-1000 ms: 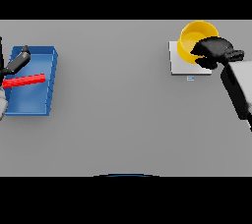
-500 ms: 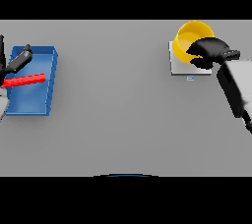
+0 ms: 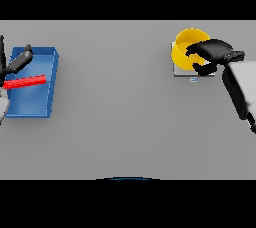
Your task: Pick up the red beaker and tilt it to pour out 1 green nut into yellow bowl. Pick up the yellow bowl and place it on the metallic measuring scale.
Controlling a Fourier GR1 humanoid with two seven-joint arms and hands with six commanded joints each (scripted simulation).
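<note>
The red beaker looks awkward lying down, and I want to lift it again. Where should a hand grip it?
Grip the red beaker round its middle, from above. It lies flat and lengthwise across the blue tray, so its long sides are exposed. The left hand sits nearest.

R hand [image 3: 212, 52] w/ yellow bowl [image 3: 187, 47] has slid a bit left and down vs 1 s ago, so bowl now sits further over the metallic scale [image 3: 176, 70] (less of the plate showing at its left edge), fingers opened at the bowl's right rim, letting go of it, and thumb side reads lower. L hand [image 3: 17, 63] nudged slightly, and the red beaker [image 3: 26, 81] by it over the blue tray [image 3: 35, 107] barely shifted, if at all
</note>
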